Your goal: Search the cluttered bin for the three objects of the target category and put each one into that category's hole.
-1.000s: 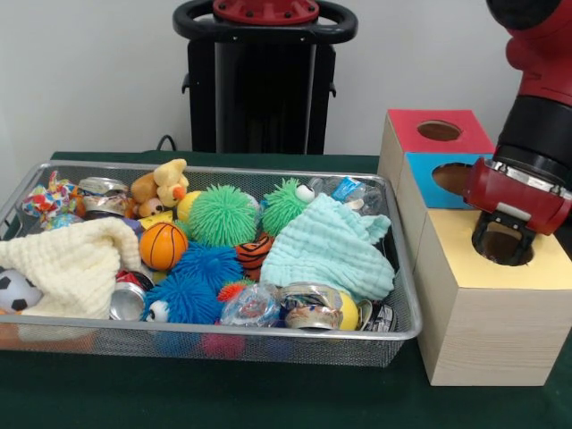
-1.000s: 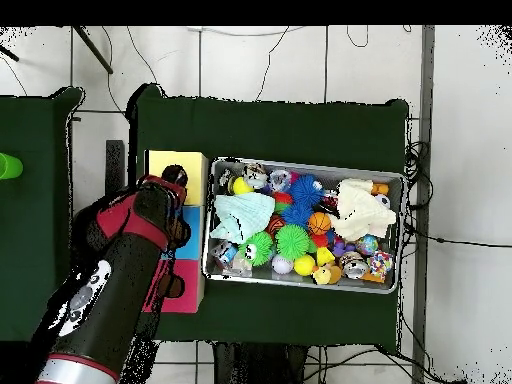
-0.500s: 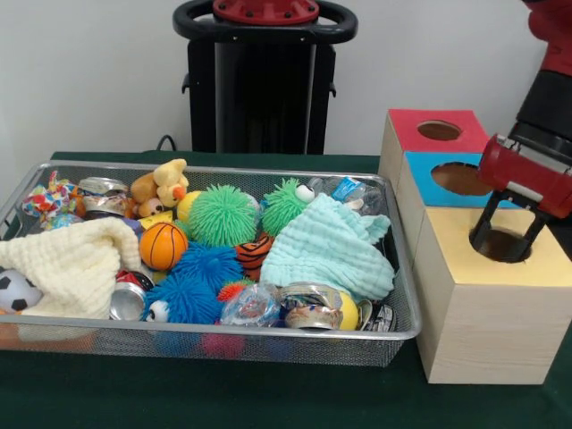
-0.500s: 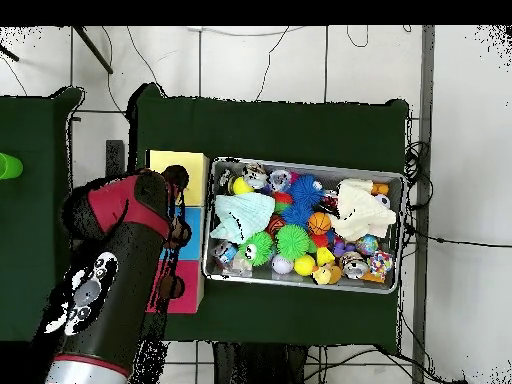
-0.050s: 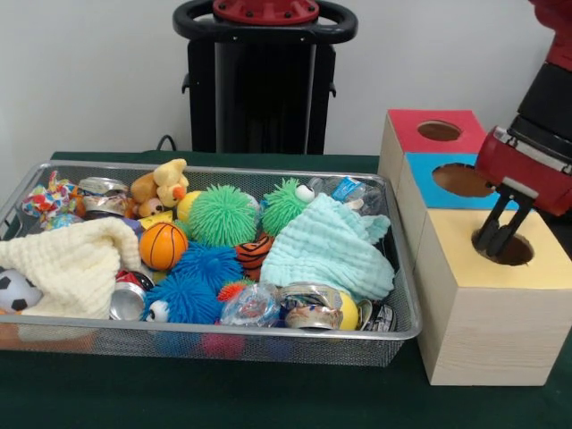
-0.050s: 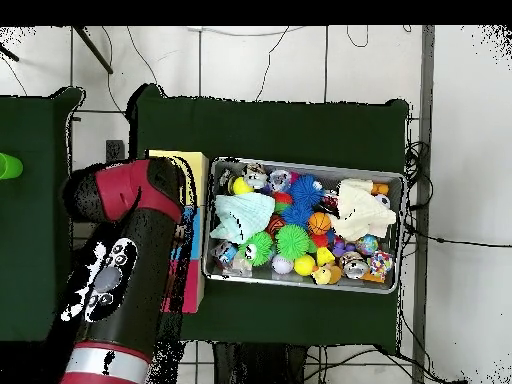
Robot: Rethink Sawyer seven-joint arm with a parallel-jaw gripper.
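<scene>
My gripper (image 5: 497,241) hangs over the round hole (image 5: 513,250) in the yellow-topped box (image 5: 460,255), with its fingertips at the hole's left rim. The two black fingers are pressed together and hold nothing. The wire mesh bin (image 5: 223,333) to the left holds the clutter: an orange basketball (image 5: 163,245), a green spiky ball (image 5: 222,215), blue spiky balls (image 5: 201,277), crushed cans (image 5: 309,307), a plastic bottle (image 5: 344,189) and a plush duck (image 5: 164,186). In the overhead view the arm (image 6: 130,255) covers the gripper and most of the boxes; the bin (image 6: 300,166) lies to its right.
A blue-topped box (image 5: 427,170) and a red-topped box (image 5: 413,119), each with a hole, stand behind the yellow one. A teal cloth (image 5: 329,248) and a cream cloth (image 5: 67,266) lie over part of the bin's contents. A soccer ball (image 5: 15,290) sits at its left end.
The gripper's fingers, spread wide over the yellow box's hole before, have come together. The wrist has lifted slightly and the arm is still over the boxes in the overhead view.
</scene>
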